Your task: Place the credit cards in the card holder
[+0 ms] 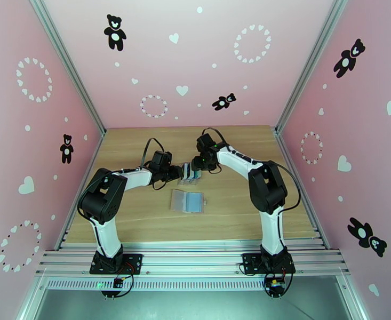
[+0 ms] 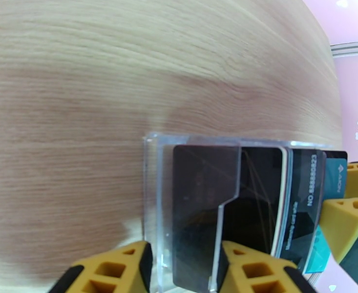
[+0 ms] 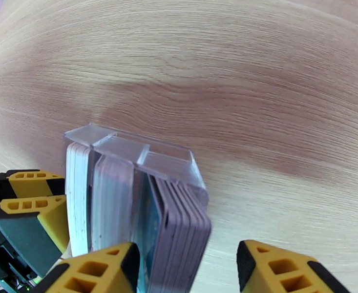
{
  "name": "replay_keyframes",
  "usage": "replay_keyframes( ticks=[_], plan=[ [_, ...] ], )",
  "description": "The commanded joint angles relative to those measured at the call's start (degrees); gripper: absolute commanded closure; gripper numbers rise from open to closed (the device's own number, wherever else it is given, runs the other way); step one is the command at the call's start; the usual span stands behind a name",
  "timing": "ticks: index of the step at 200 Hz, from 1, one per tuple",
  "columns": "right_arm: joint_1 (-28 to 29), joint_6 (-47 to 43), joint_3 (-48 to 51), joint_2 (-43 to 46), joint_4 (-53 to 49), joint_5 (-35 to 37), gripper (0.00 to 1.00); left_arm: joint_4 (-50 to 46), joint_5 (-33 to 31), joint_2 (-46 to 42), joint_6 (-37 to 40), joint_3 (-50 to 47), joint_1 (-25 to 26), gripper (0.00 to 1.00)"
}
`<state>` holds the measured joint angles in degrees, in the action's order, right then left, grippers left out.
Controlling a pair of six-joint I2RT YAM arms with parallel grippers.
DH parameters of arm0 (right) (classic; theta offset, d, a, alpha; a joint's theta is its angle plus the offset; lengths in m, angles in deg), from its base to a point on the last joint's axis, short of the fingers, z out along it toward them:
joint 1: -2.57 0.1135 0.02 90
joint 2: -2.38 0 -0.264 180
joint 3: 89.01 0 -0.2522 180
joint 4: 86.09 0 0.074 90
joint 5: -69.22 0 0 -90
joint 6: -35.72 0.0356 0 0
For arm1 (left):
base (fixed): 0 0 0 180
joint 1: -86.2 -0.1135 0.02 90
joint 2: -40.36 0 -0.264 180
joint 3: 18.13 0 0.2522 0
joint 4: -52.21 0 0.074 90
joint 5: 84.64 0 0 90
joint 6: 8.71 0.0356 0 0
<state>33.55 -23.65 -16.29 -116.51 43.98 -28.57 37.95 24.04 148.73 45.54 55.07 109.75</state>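
My left gripper (image 2: 183, 251) pinching the clear stand (image 2: 152, 191), my right gripper (image 3: 184, 250) spread astride its upright credit cards (image 3: 176, 225), card holder (image 1: 189, 201) lying open nearby.

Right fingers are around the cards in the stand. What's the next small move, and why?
Probably close the right fingers: they straddle the credit cards standing in the clear card stand, with a gap on one side, while the left fingers seem to clamp that stand.
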Motion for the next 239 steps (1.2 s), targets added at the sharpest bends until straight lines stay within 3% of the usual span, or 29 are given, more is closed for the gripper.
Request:
replay_keyframes(
  ticks=[1,239],
  plan=[
    [-0.30,0.43,-0.57,-1.79,0.45,-1.48,0.42,-3.54,-3.11,0.93,0.84,0.24,-0.97,0.58],
    [-1.86,-1.79,0.42,2.52,-3.35,5.46,0.44,-3.63,-3.02,1.11,0.67,0.28,-0.97,0.59]
  ],
)
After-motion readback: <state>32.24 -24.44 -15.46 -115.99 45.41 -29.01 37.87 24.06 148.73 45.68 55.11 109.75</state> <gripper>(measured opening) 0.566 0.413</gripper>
